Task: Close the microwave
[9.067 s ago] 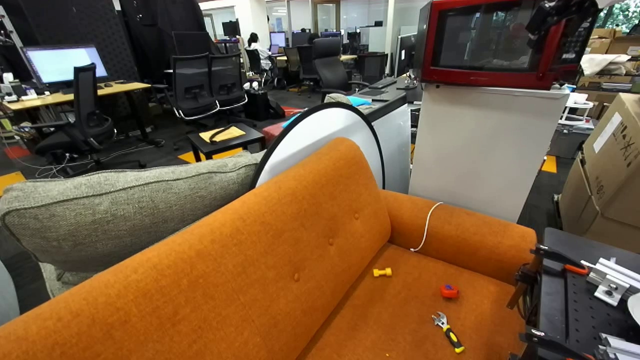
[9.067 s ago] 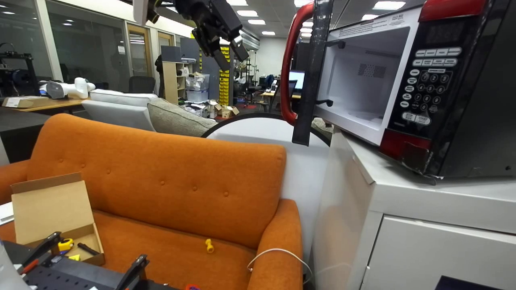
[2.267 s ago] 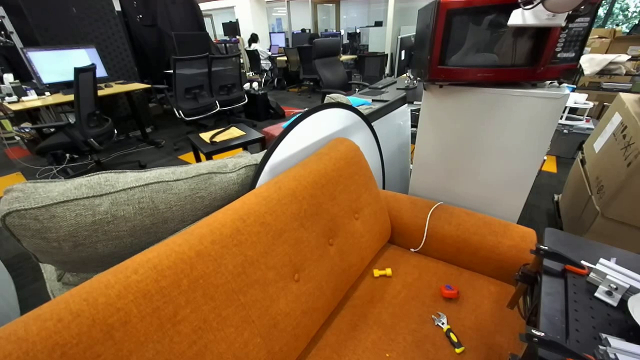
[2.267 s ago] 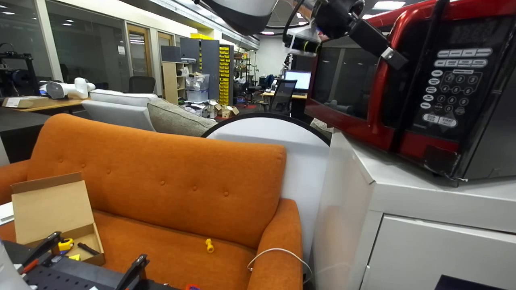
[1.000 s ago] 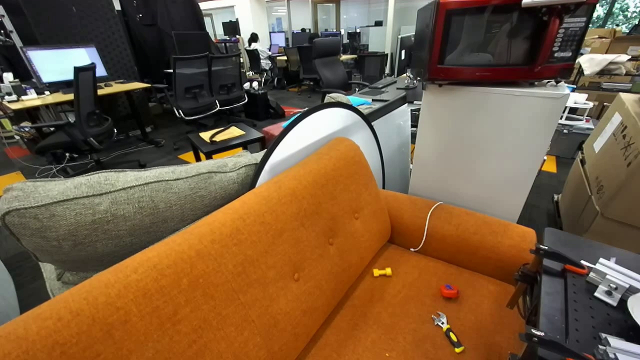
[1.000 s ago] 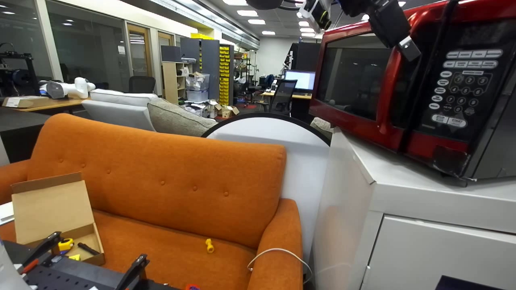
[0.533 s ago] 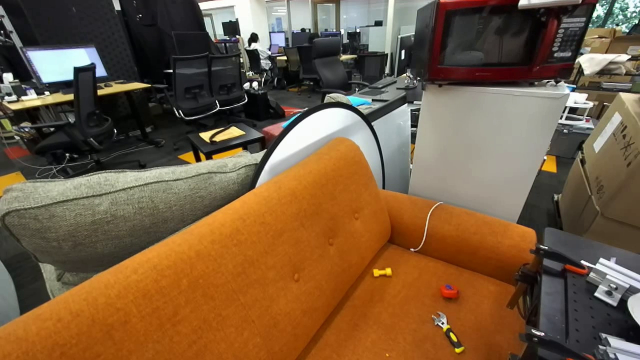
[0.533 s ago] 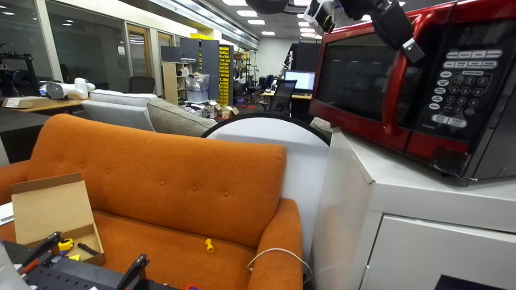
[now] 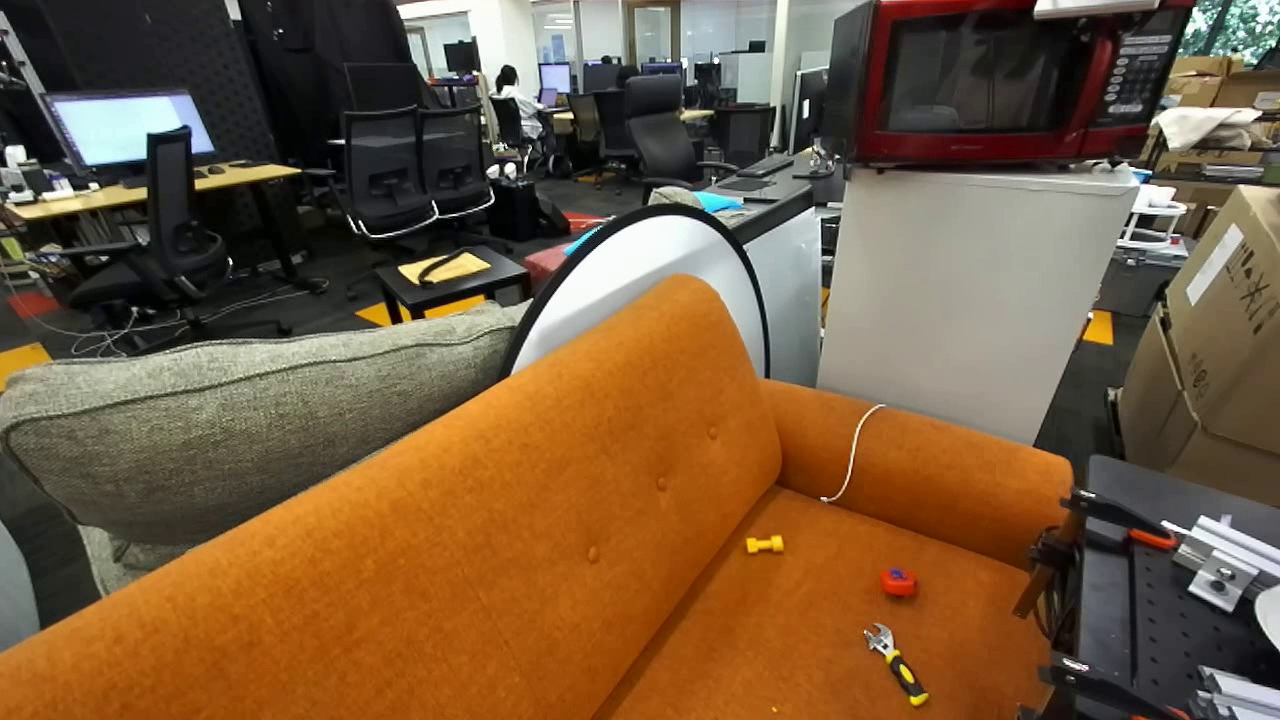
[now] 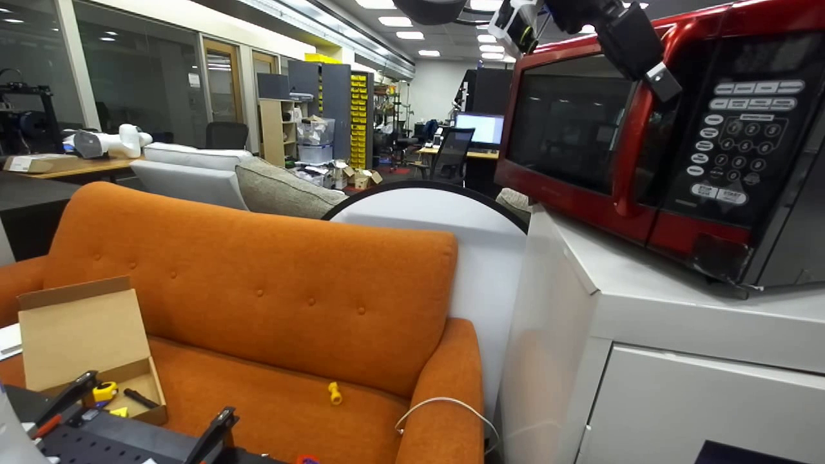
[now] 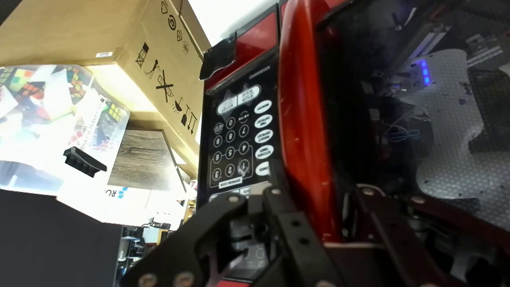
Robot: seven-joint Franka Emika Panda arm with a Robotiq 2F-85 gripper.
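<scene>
In an exterior view the red microwave (image 9: 985,85) sits on top of a tall pale cabinet (image 9: 975,295), just past the armrest (image 9: 930,475) of an orange couch (image 9: 560,480); a white part of the robot arm (image 9: 1095,8) covers some of the microwave's upper right front. On the couch lie a yellow dumbbell-shaped piece (image 9: 765,545), a small red object (image 9: 899,584) and an adjustable wrench (image 9: 898,667), all well apart from the microwave, while a white cord (image 9: 853,455) drapes over the armrest. A round white panel (image 9: 650,280) with a black rim stands behind the couch, and cardboard boxes (image 9: 1225,310) stand at the right edge. In the wrist view the gripper (image 11: 316,191) has a finger (image 11: 289,217) on either side of the microwave's red handle (image 11: 303,111); the fingers stand apart, but whether they press on it I cannot tell. Next to the handle runs the control panel (image 11: 239,139), its digits upside down, and beyond that is a large carton (image 11: 131,44) with printed symbols. In an exterior view the door (image 10: 570,129) lies flush with the control panel, and the gripper, hanging in from the top, hides part of the handle's upper end. Lower down, at the left, an open box (image 10: 87,332) holds yellow things (image 10: 105,390), with two dark clamps (image 10: 216,430) in front.
</scene>
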